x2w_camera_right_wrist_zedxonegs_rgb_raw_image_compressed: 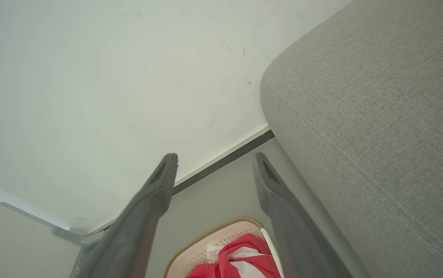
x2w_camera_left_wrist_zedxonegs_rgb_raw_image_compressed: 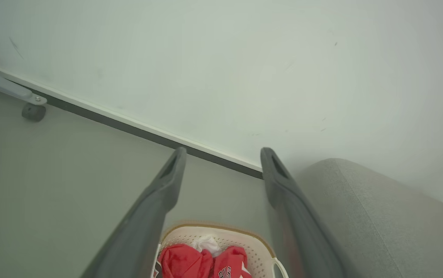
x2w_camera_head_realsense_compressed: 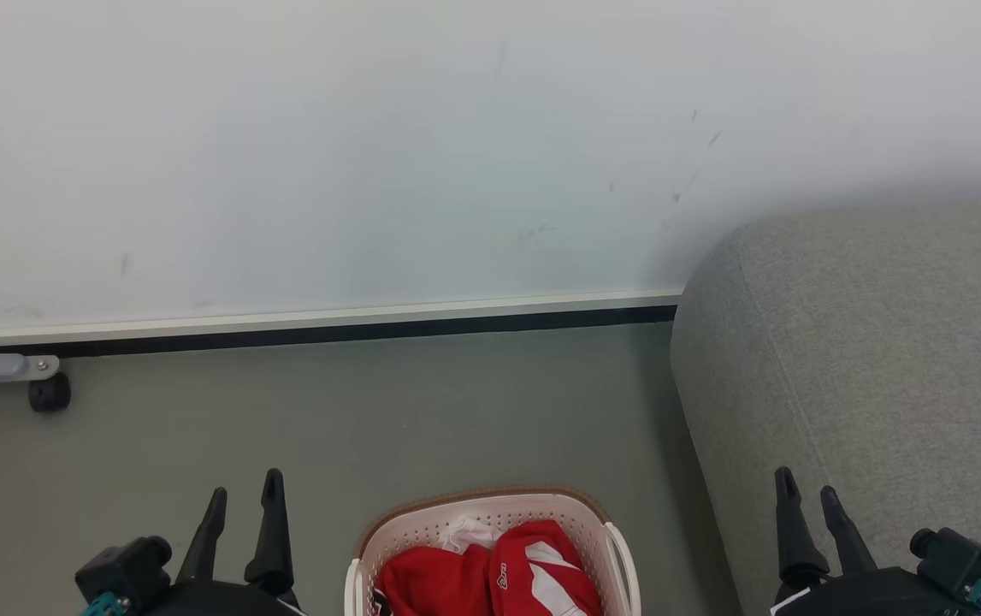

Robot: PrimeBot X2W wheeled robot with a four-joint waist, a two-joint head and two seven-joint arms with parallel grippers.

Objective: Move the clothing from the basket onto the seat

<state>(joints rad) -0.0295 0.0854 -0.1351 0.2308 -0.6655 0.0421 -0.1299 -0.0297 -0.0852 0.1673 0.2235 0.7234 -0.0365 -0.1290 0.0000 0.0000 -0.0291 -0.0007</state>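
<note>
The red clothing (x2w_camera_head_realsense_compressed: 447, 586) lies heaped in the laundry basket (x2w_camera_head_realsense_compressed: 490, 494) on the floor, near and central, just left of the grey seat (x2w_camera_head_realsense_compressed: 875, 376). The left tool (x2w_camera_head_realsense_compressed: 245, 483) and right tool (x2w_camera_head_realsense_compressed: 806, 482) flank it, fingers apart and empty, seemingly ready for a first reach.

Clothing (x2w_camera_head_realsense_compressed: 439, 586) in basket (x2w_camera_head_realsense_compressed: 422, 529), seat (x2w_camera_head_realsense_compressed: 866, 359) right of basket, wall (x2w_camera_head_realsense_compressed: 370, 154) behind

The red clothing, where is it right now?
In the head view, the red clothing lies in the basket on the floor at bottom centre, just left of the grey seat.
</note>
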